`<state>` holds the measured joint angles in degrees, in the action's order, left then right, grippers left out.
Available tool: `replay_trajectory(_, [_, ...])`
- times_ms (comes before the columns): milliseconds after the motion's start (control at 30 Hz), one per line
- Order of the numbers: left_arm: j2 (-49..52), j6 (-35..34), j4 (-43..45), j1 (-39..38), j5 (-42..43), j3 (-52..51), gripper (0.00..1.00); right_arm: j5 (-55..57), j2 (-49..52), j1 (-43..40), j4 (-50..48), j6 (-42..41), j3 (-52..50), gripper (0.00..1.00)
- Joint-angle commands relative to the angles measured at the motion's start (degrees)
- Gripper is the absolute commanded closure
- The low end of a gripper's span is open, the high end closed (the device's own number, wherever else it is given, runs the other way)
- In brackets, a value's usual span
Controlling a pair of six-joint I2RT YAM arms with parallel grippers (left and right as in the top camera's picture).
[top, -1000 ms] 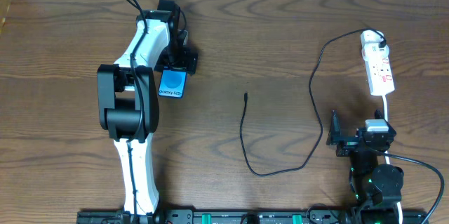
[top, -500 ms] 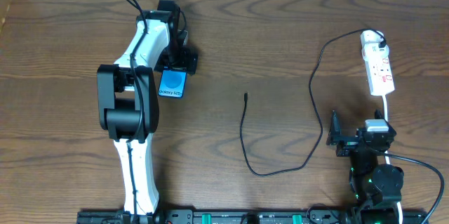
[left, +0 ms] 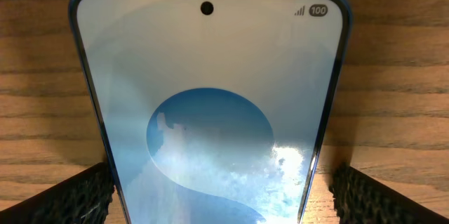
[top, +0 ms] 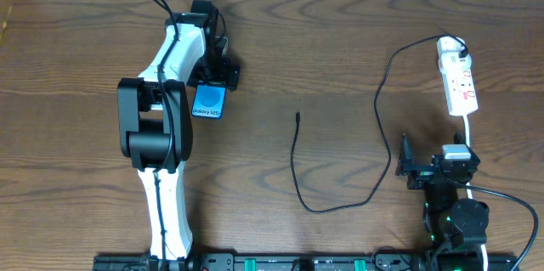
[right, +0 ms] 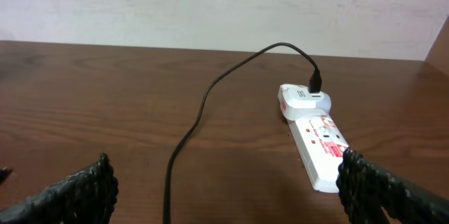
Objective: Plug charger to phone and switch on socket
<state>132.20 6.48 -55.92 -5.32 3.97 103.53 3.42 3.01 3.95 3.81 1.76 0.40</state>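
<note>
At the upper left of the overhead frame the left arm (top: 161, 118) is stretched out long across the counter (top: 340, 16), its wrist tipped down over the phone (top: 210, 101). The phone lies flat and screen-up, and the left jaws stand wide on either side of its middle without touching its edges. This looks like the opening step, securing the phone. The next move calls for closing squarely on its two long edges so that it cannot slide when the plug goes in. In the centre lies the charger (top: 293, 160), its plug tip (top: 297, 116) loose on the wood and well apart from phone and arms. Its cable loops right and up to the socket (top: 459, 84) at the upper right, where its other end is already plugged in. At the lower right the right arm (top: 455, 211) sits folded low, and the right jaws are wide and empty, facing the socket.
</note>
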Motion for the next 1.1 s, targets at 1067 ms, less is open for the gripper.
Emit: replay_trajectory(1067, [0.6,1.7,-0.8,0.2,-0.5,-2.1,0.09,0.1,0.1,0.2,0.2,0.5,-0.1,0.01])
